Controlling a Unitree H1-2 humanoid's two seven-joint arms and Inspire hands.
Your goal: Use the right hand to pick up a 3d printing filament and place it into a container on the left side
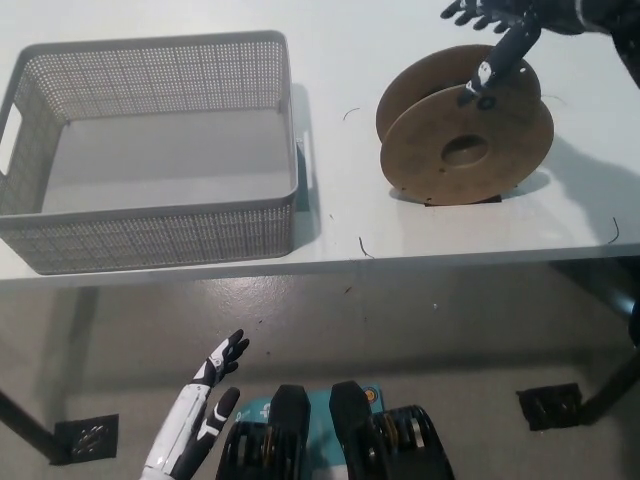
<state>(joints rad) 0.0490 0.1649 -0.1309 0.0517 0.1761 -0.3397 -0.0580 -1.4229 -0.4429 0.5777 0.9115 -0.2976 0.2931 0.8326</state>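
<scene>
A brown cardboard filament spool (466, 130) stands on its edge at the right of the white table. My black right hand (493, 30) comes in from the top right, open, fingers spread over the spool's top rim, one finger reaching down onto the front disc. It holds nothing. A grey mesh basket (150, 225) sits at the left of the table, with nothing inside. My white left hand (200, 410) hangs open below the table edge at the lower left.
The white table's front edge (330, 265) runs across the middle of the view. Thin dark filament scraps (362, 247) lie on the tabletop near the spool. Below is a grey floor with table feet (548, 405).
</scene>
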